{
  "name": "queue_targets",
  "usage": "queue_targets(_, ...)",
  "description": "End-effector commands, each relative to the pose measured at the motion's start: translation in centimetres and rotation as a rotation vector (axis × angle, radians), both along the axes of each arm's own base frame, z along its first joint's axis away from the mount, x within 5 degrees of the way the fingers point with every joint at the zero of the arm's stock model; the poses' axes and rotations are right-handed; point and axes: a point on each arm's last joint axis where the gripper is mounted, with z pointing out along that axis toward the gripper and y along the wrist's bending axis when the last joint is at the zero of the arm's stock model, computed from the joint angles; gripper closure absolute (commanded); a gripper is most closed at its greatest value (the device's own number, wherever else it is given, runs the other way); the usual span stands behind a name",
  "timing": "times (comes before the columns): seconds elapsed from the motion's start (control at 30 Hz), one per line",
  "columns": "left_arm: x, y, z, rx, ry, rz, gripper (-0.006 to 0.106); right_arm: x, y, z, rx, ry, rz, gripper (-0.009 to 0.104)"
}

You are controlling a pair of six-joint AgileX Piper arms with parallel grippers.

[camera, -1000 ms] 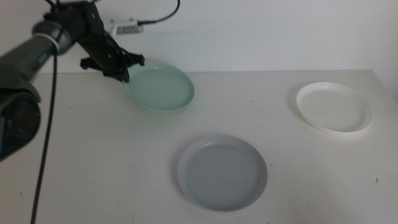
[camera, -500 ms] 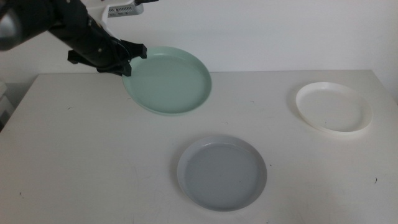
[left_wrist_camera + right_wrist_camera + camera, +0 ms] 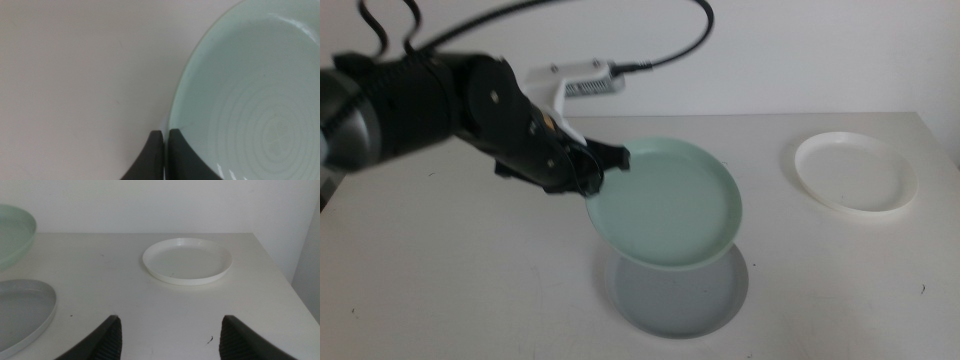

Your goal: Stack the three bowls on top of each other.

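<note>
My left gripper [image 3: 598, 168] is shut on the rim of the mint green bowl [image 3: 668, 203] and holds it in the air, just above the grey bowl [image 3: 675, 298], which it partly covers. In the left wrist view the two jaws pinch the green bowl's [image 3: 255, 100] edge at my left gripper [image 3: 165, 137]. The white bowl [image 3: 856, 172] lies at the table's far right. My right gripper [image 3: 167, 330] is open and empty, out of the middle view, facing the white bowl [image 3: 187, 260], with the grey bowl [image 3: 20, 312] and green bowl [image 3: 12, 232] at its side.
A white wall stands behind the white table [image 3: 450, 270]. A small white device with a cable [image 3: 582, 80] is mounted on my left arm. The table's right edge [image 3: 272, 270] is near the white bowl.
My left gripper has carried the green bowl from the back left of the table forward and right, to just over the grey bowl. The white and grey bowls have not moved.
</note>
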Motion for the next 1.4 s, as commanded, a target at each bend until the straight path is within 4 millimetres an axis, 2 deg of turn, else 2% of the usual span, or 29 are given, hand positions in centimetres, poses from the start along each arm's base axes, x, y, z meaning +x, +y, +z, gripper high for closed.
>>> queue_targets(0.0,-0.6,-0.7,1.8,-0.09,-0.098,0.03,0.1,-0.1,-0.1,1.0,-0.016,-0.105,-0.009,0.045)
queue_targets(0.23,-1.8,-2.0,-1.6,-0.095,-0.081,0.028,0.1,-0.1,-0.1,1.0,-0.016,-0.105,-0.009,0.045)
queue_targets(0.37,-2.2,-1.7,-3.2,-0.093,-0.059,0.047,0.1,-0.1,-0.1,1.0,-0.016,-0.105,-0.009,0.045)
queue_targets(0.73,-2.6,-1.4,-5.7,-0.096,-0.011,0.085,0.1,-0.1,-0.1,1.0,-0.016,-0.105,-0.009,0.045)
queue_targets(0.9,-2.5,-1.5,-6.1,-0.095,0.002,0.089,0.097,-0.1,-0.1,1.0,-0.016,-0.105,-0.009,0.045)
queue_targets(1.03,-2.5,-1.5,-6.2,-0.09,0.001,0.083,0.08,-0.1,-0.1,1.0,-0.016,-0.105,-0.009,0.045)
queue_targets(1.23,-2.6,-1.5,-5.8,-0.077,-0.022,0.053,0.028,-0.1,-0.1,1.0,-0.016,-0.105,-0.009,0.045)
queue_targets(1.3,-2.8,-1.3,-4.8,-0.076,-0.058,0.031,0.011,-0.1,-0.1,1.0,-0.016,-0.105,-0.009,0.045)
queue_targets(1.37,-3.1,-1.1,-3.4,-0.078,-0.101,0.004,0.002,-0.1,-0.1,1.0,-0.016,-0.105,-0.009,0.045)
